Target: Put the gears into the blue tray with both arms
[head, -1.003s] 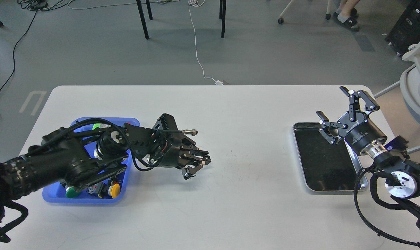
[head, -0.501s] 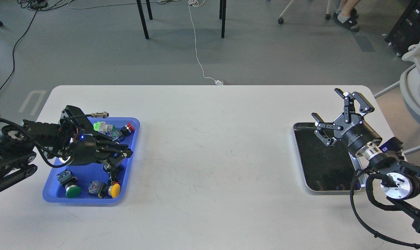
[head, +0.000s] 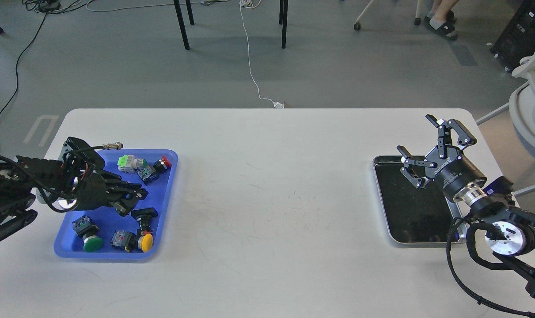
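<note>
The blue tray (head: 166, 185) sits at the table's left and holds several push-button switches. My left gripper (head: 134, 201) hangs low over the tray's middle, fingers pointing right; it is dark and I cannot tell whether it is open or shut. A small black piece (head: 144, 213) lies in the tray just right of the fingertips, above the yellow-capped button (head: 146, 240); I cannot tell whether it is a gear. No other gear can be made out. My right gripper (head: 415, 134) stands open and empty above the far right corner of the silver tray (head: 382, 207).
The silver tray's black inside looks bare. Green-capped (head: 92, 242) and red-capped (head: 165, 161) buttons lie in the blue tray. The table's right edge is close behind my right arm. Chair legs and cables lie on the floor beyond the table.
My left arm swung left from the table's middle to over the blue tray, then drew back a little further left. The right gripper shifted slightly and stays open.
</note>
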